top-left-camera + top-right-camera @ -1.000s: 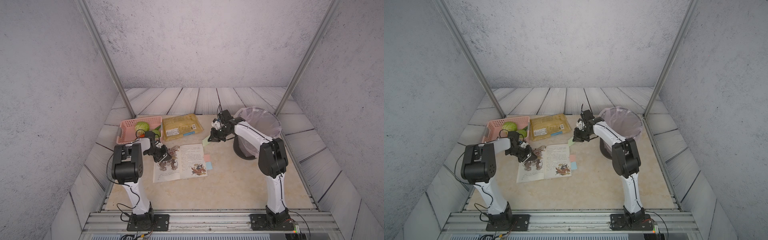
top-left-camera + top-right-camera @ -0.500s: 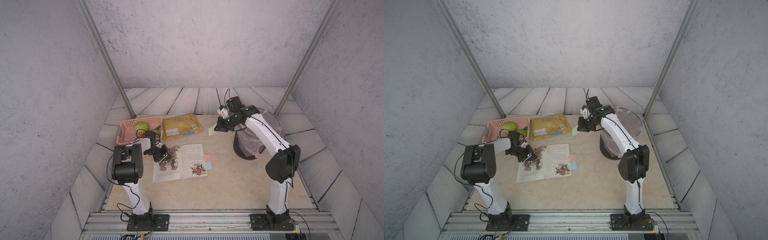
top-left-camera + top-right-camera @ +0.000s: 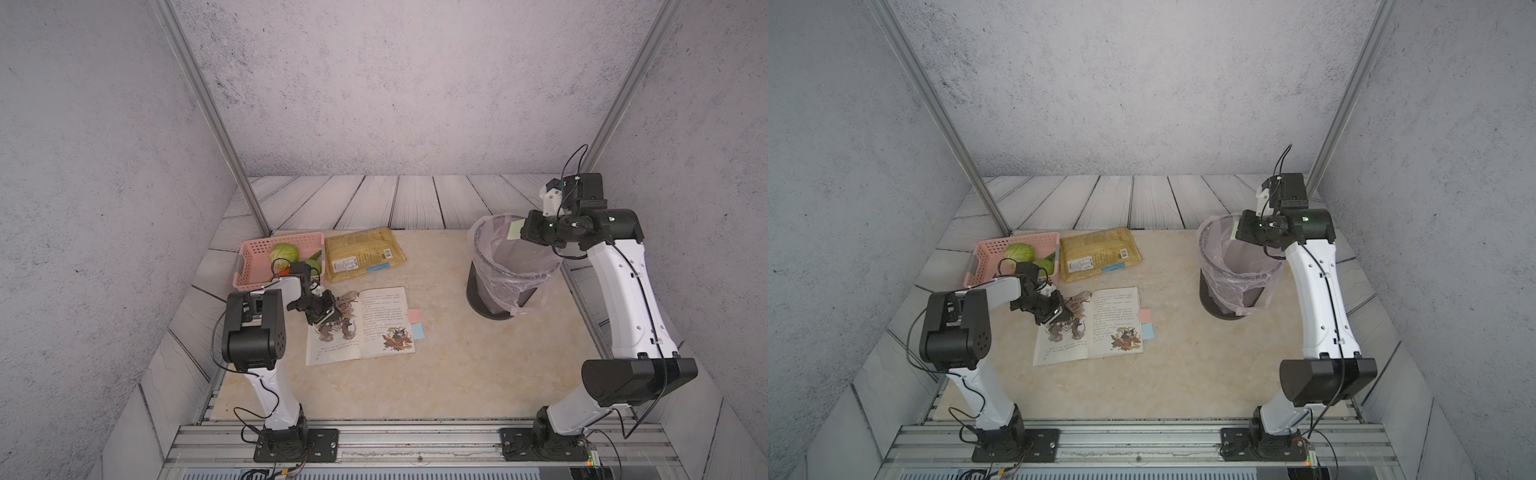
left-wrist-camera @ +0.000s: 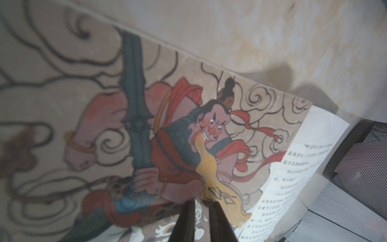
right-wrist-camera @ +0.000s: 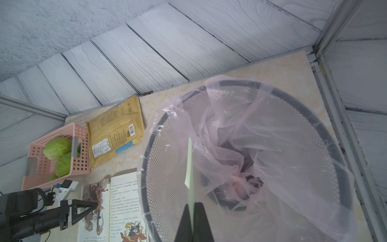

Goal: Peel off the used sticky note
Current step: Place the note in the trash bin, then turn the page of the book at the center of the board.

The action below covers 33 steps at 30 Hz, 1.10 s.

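A pale green sticky note (image 3: 515, 229) (image 5: 190, 165) hangs edge-on over the mouth of the bin (image 3: 482, 295), pinched in my right gripper (image 3: 524, 230) (image 5: 191, 204), which is shut on its lower end. The open picture book (image 3: 374, 324) (image 4: 146, 104) lies flat on the table. My left gripper (image 3: 330, 318) (image 4: 202, 202) is slightly open, its tips resting on the illustrated left page with nothing between them. A pink note (image 3: 414, 316) and a blue note (image 3: 417, 331) stick out from the book's right edge.
The mesh bin is lined with a thin pink bag (image 5: 261, 130) and stands at the right. A pink basket (image 3: 257, 253) with green vegetables and a yellow packet (image 3: 363, 253) lie behind the book. The metal frame post (image 3: 615, 112) rises just behind the right arm.
My right arm rose from the book's upper right edge and swung right, carrying the green note over the bin. The left gripper stayed on the page.
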Motion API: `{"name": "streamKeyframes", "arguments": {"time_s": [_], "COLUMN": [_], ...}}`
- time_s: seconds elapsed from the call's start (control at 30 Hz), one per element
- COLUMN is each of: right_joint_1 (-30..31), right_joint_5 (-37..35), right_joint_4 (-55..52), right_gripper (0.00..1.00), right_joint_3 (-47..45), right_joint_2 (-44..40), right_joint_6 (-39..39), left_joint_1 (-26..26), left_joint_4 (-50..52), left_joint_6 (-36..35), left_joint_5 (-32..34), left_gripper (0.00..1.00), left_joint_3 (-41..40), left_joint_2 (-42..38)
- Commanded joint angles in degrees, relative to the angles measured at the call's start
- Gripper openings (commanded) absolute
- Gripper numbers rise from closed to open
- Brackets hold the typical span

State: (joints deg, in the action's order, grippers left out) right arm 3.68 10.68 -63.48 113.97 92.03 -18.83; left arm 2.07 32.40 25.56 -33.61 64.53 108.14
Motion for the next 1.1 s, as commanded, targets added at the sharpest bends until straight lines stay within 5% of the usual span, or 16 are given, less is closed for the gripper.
{"name": "streamKeyframes", "arguments": {"time_s": [0.0,0.03,0.17,0.27,0.53,0.7,0.83,1.07], "right_joint_1": [0.16,0.18,0.02,-0.05,0.09,1.93,12.11,26.11], "right_joint_5": [-0.15,-0.66,-3.44,-4.23,-3.03,10.84,13.71,14.33], "right_joint_4": [-0.76,-0.78,-1.08,-1.12,-0.09,9.79,16.32,23.01], "right_gripper": [0.00,0.00,0.35,0.49,0.55,0.65,0.76,0.79], "right_joint_3": [-0.33,-0.37,-0.32,-0.33,-1.74,-12.25,-19.63,-25.29], "right_joint_2": [-0.14,-0.23,-0.56,-0.91,-4.42,-11.67,-11.82,-2.26], "right_joint_6": [0.57,0.63,1.14,1.33,1.67,-3.12,-6.24,-10.97], "left_joint_1": [-0.34,-0.31,-0.44,-0.40,-0.40,-0.40,-0.40,-0.52], "left_joint_4": [0.84,0.82,0.81,0.82,0.93,0.94,0.77,0.73], "left_joint_6": [0.01,0.01,0.06,-0.01,-0.07,-0.17,-0.41,-0.28], "left_joint_5": [1.22,1.24,1.21,1.28,1.56,1.76,2.05,2.13], "left_gripper": [0.19,0.19,0.19,0.19,0.19,0.19,0.19,0.19], "left_joint_3": [-0.97,-0.91,-0.90,-0.85,-0.93,-1.05,-1.31,-1.29], "left_joint_2": [-0.91,-0.82,-0.75,-0.71,-0.81,-1.07,-1.45,-1.57]}}
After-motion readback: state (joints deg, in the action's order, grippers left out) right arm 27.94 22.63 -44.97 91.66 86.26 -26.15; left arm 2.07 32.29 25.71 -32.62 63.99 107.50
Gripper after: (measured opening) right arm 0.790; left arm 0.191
